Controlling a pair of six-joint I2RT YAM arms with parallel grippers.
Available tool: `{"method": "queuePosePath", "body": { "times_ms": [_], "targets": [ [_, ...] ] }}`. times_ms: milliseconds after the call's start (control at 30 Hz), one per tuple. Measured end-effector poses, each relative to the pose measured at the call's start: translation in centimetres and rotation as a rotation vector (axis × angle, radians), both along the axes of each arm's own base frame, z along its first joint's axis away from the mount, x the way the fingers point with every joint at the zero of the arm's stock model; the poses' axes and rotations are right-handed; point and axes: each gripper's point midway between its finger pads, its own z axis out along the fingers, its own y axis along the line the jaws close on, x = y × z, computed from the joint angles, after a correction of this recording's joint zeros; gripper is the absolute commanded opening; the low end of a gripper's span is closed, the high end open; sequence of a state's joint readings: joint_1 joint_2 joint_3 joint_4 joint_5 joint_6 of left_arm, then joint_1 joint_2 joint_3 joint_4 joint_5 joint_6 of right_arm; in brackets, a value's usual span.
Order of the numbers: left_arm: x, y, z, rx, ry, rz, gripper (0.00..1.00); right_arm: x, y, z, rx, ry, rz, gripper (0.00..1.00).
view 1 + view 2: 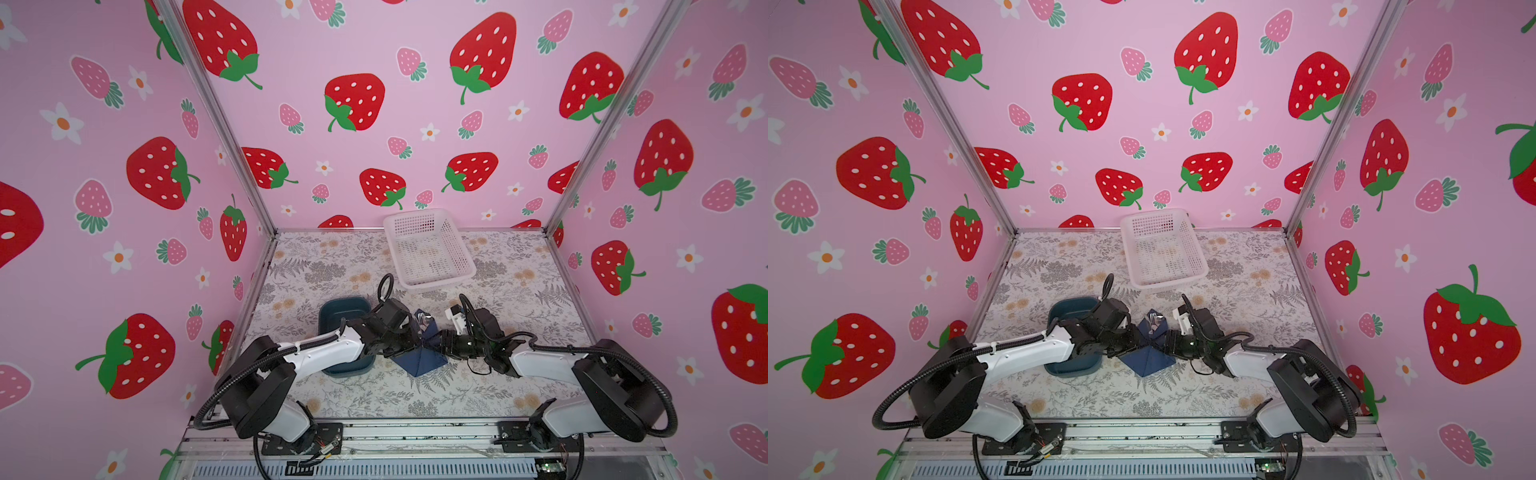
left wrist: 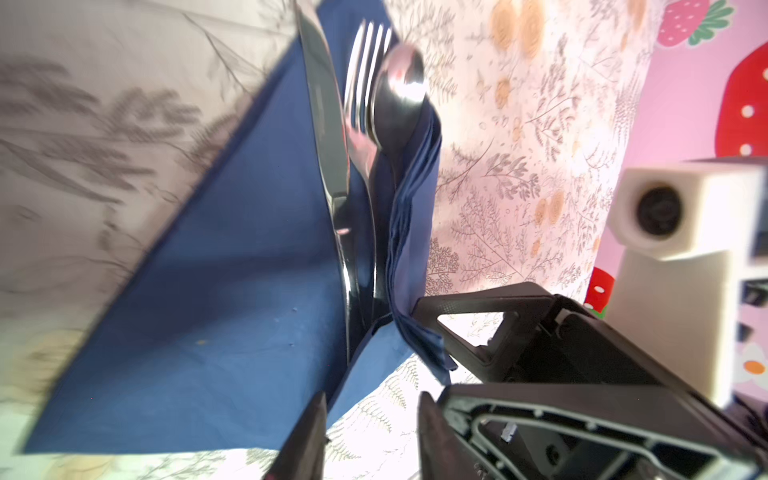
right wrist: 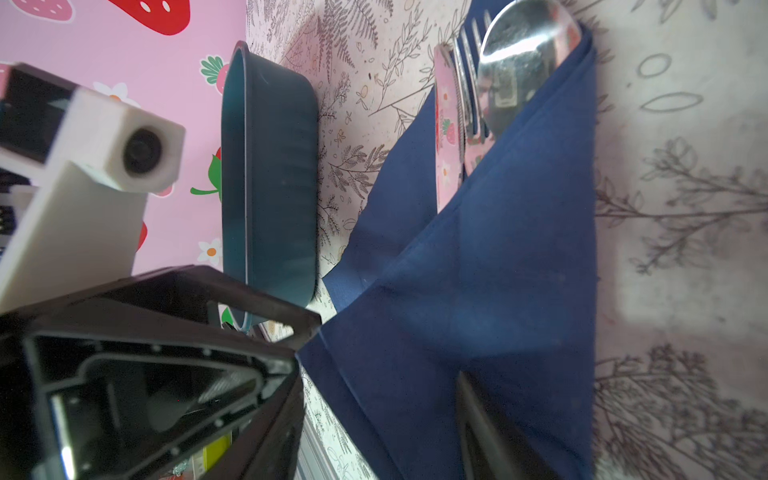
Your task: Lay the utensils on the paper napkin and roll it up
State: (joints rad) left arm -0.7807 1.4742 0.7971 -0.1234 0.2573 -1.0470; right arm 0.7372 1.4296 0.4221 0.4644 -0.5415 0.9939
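The walls carry printed strawberries and white flowers, and the table carries a grey fern-and-blossom cloth.

In both top views a teal tray sits at 9 o'clock of the paper napkin. It is near the napkin but apart from it, and the left forearm crosses its near half. Bare cloth runs from the tray toward 10 and 11 o'clock, up to the metal corner post.

The left gripper stands with its jaws parted and nothing between them. Cloth shows in the gap, and the fingertips are at the napkin's left edge.

The paper napkin lies at the table's middle. Its near corner points to 6 o'clock, where open cloth reaches the front rail. In the left wrist view its left part lies flat as a triangle. Its right part is drawn up in a fold against the cutlery.

The utensils lie on the napkin side by side with their heads toward 12 o'clock. The knife is leftmost, then the fork, then the spoon. In the right wrist view the fold covers their handles and the heads stick out past it.

The right gripper is at 3 o'clock of the napkin with its jaws apart. One fingertip touches the raised fold.

A white perforated basket stands well apart at 12 o'clock. Cloth lies open toward 2 and 3 o'clock.
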Motion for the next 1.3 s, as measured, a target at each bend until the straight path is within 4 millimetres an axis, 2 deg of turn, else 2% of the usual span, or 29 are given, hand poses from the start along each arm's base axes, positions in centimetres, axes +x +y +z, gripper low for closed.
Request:
{"method": "queuePosePath", "body": {
  "times_ms": [133, 267, 733, 800, 1133, 1300],
  "targets": [
    [0.8, 0.2, 0.4, -0.043, 0.015, 0.021, 0.54, -0.1, 0.1, 0.1, 0.004, 0.001, 0.009, 0.62],
    [1.3, -0.2, -0.4, -0.055, 0.054, 0.021, 0.56, -0.2, 0.1, 0.1, 0.006, 0.002, 0.015, 0.62],
    [3.1, -2.2, -1.9, -0.101, 0.138, 0.014, 0.54, -0.5, 0.2, 0.2, 0.012, -0.009, 0.043, 0.61],
    [3.1, -2.2, -2.1, -0.103, 0.144, 0.013, 0.51, -0.6, 0.2, 0.2, 0.012, -0.011, 0.045, 0.61],
    [2.8, -2.6, -1.7, -0.128, 0.154, -0.006, 0.15, -0.6, 0.2, 0.3, 0.011, -0.022, 0.053, 0.61],
    [2.8, -2.8, -1.5, -0.139, 0.153, -0.012, 0.03, -0.5, 0.0, 0.5, 0.002, -0.032, 0.044, 0.61]
  ]
}}
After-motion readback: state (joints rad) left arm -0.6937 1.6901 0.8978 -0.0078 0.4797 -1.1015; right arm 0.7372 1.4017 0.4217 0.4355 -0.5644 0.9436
